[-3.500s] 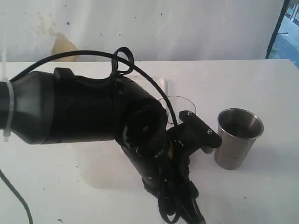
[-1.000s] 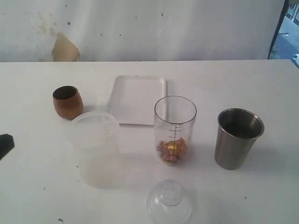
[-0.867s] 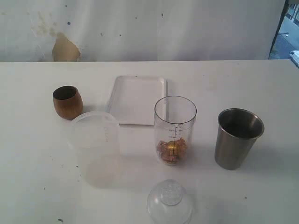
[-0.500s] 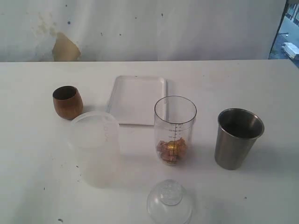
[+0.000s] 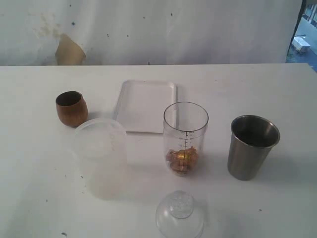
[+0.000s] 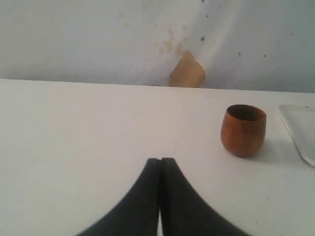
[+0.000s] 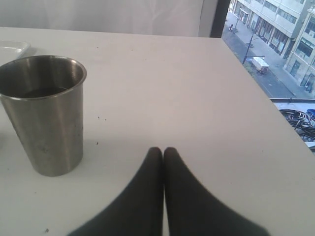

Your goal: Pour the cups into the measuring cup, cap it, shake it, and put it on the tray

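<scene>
Near the middle of the table (image 5: 277, 89): the measuring cup (image 5: 185, 138), upright and uncapped, with a small heap of golden-brown bits at the bottom. Just behind it in the exterior view, the white tray (image 5: 146, 105), lying flat. To the right, apart from the measuring cup, the steel cup (image 5: 253, 147), upright, dark at the bottom as seen from the right wrist. At the left, the wooden cup (image 5: 72, 108), upright, with a frosted tub (image 5: 100, 156) just in front of it. In front of the measuring cup, a clear domed lid (image 5: 180, 216), resting on the table.

Left gripper (image 6: 160, 164): pressed tip to tip, holds nothing, is held well above the table, wooden cup ahead and well apart. Right gripper (image 7: 163, 153): likewise pressed together and empty, steel cup near but untouched.
</scene>
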Action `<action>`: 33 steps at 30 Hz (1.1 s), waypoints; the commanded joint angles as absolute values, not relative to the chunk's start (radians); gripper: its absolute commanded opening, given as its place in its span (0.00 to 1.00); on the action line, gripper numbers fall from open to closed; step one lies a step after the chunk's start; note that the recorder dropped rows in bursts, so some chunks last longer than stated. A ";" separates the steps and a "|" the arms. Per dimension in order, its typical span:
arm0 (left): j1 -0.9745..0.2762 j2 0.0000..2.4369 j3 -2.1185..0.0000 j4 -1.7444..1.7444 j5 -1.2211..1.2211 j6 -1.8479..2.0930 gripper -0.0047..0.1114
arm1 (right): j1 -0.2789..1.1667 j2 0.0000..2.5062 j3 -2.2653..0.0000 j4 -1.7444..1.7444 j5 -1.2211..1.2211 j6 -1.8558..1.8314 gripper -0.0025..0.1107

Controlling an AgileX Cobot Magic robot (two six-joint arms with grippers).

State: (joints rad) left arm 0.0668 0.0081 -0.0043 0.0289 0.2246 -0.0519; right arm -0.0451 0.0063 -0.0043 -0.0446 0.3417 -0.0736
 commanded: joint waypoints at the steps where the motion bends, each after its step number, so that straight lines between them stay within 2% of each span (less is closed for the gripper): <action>1: 0.068 0.000 0.000 0.000 0.231 -0.079 0.04 | -0.040 0.000 0.000 -0.048 0.336 -0.075 0.02; 33: 0.070 0.000 0.000 0.000 0.233 -0.109 0.04 | -0.040 0.000 0.000 -0.048 0.336 -0.075 0.02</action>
